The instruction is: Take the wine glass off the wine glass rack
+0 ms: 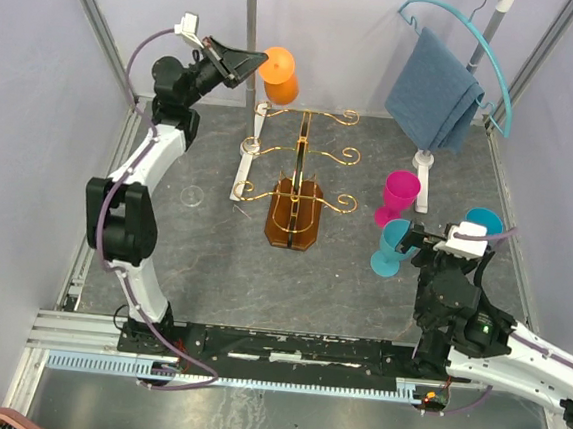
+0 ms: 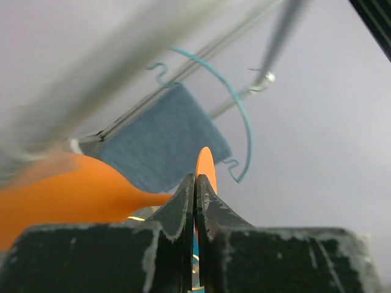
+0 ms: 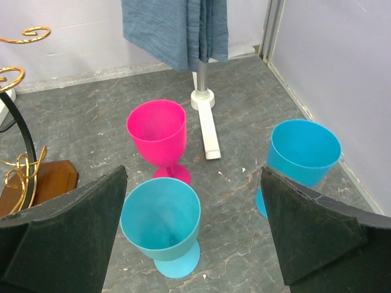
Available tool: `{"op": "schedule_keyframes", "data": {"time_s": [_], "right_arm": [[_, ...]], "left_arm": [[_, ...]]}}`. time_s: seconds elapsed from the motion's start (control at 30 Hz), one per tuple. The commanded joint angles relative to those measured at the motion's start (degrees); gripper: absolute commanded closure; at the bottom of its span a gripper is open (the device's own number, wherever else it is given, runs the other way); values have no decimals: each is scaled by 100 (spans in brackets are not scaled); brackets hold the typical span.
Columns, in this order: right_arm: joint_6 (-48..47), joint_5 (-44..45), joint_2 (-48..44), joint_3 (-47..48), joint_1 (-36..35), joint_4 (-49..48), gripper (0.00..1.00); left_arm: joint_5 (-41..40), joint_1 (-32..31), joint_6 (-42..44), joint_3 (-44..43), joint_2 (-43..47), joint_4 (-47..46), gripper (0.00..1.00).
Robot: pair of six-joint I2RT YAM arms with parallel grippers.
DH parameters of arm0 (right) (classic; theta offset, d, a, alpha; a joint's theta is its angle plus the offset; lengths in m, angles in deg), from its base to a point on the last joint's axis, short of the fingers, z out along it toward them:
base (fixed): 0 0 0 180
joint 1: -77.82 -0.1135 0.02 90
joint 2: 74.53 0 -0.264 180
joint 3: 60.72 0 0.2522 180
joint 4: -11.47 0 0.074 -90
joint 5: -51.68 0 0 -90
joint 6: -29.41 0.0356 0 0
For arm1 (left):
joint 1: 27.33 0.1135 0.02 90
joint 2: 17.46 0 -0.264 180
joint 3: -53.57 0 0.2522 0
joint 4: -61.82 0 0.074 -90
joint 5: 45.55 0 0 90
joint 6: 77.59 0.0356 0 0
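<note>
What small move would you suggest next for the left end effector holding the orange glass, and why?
Probably ease the left end effector leftward, away from the wine glass rack: it is shut on the foot of the orange wine glass, which seems raised beside the rack's upper gold arms, so clearing them first looks safest.

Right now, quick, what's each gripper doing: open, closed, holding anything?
Left gripper: closed on the foot of the orange wine glass.
Right gripper: open, holding nothing.
</note>
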Motion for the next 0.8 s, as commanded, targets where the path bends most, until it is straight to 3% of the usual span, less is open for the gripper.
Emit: {"op": "schedule_keyframes", "data": {"time_s": [0.0, 0.1, 0.2, 0.43, 0.57, 0.77], "right_arm": [[-720, -521, 385, 373, -26, -650, 2], [-735, -883, 834, 1123, -27, -396, 1], [-167, -1630, 1278, 2055, -26, 264, 0], [2819, -3282, 1873, 3924, -8, 1603, 0], [4024, -4506, 2079, 4516, 24, 1661, 0], [4907, -6269, 2744, 5226, 357, 1530, 0]], "left_arm": [[549, -32, 337, 173, 1117, -1204, 97], [802, -87, 1015, 487, 1920, -957, 97], [1243, -159, 1853, 846, 2876, -613, 97], [2721, -283, 3440, 1792, 4918, 96, 97], [3301, -284, 3755, 2068, 5610, 187, 97], [3850, -393, 3745, 2145, 6042, 196, 97]]}}
